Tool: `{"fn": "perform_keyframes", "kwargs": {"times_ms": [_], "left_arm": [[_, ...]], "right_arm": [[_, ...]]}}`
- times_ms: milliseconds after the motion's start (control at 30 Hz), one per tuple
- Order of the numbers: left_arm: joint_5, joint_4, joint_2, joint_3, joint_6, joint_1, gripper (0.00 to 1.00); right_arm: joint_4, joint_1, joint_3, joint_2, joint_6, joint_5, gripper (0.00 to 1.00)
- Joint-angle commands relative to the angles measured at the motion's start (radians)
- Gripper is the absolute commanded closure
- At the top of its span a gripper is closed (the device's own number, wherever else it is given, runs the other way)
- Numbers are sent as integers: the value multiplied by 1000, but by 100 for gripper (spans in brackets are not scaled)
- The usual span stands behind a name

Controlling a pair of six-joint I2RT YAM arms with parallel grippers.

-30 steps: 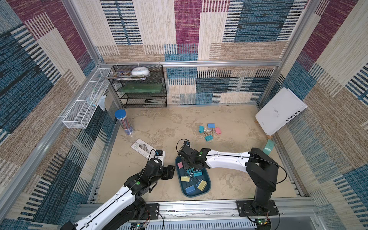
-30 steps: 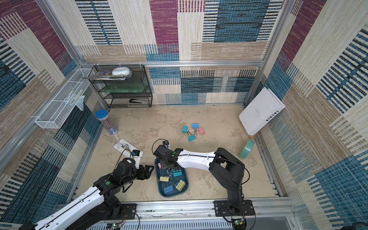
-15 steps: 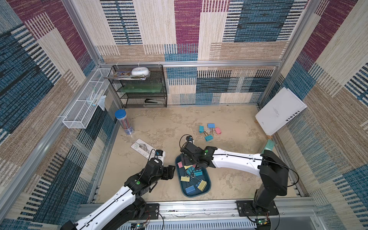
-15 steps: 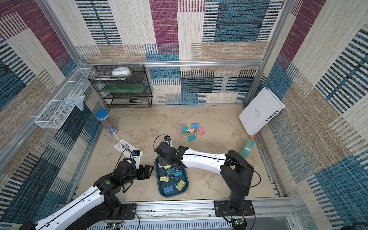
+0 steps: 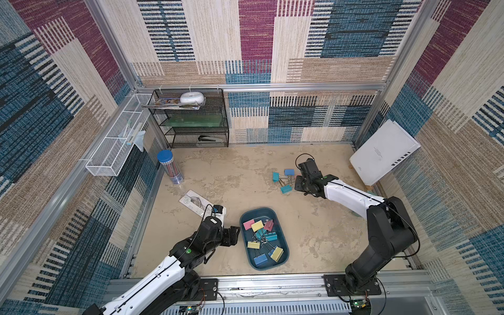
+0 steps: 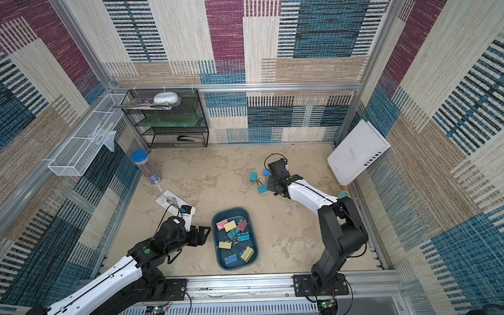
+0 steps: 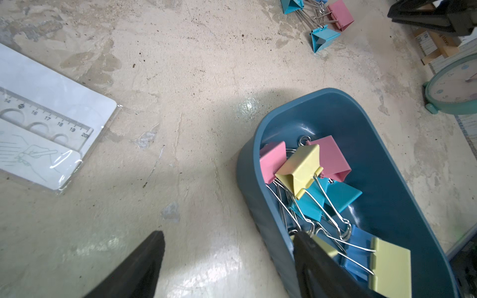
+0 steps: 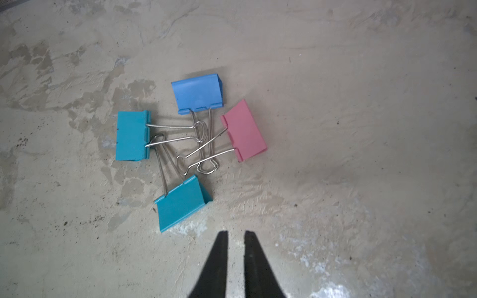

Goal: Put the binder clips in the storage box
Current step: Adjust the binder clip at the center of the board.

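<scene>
1. The right tool (image 8: 236, 232) is closed down to a thin slit, and nothing is gripped between its fingertips.
2. It is held low over the surface (image 8: 361, 129), just beside a lower teal clip (image 8: 180, 203).
3. Three more loose clips are seen lying beyond that one: an upper teal clip (image 8: 131, 135), a blue clip (image 8: 197, 93) and a pink clip (image 8: 244, 130). The wire handles of all four are crossed in the middle.
4. The left tool (image 7: 229, 233) is spread wide and holds nothing. It is placed just beside the storage box (image 5: 257, 213); contact with the wall cannot be told.
5. The storage box is set on the surface between the two arms, well apart from the loose clips.
6. A heap of binder clips (image 7: 299, 167) in pink, yellow, teal and blue is contained in it.
7. A packaged ruler (image 7: 38, 123) is seen lying near the left tool.
</scene>
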Motion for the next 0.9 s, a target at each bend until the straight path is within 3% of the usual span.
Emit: {"fn": "perform_keyframes", "kwargs": {"times_ms": [0, 200, 333, 667, 867], "left_arm": [[17, 17, 3, 0, 13, 1, 18], [14, 16, 4, 1, 11, 0, 18], [15, 16, 0, 0, 11, 0, 18], [12, 16, -2, -3, 11, 0, 18], [9, 15, -3, -3, 11, 0, 18]], "right_arm": [[83, -21, 75, 71, -86, -81, 100], [3, -51, 304, 293, -147, -134, 100], [-23, -59, 374, 381, -151, -148, 100], [-28, -65, 423, 463, -164, -164, 100], [-17, -65, 328, 417, -147, -175, 100]]}}
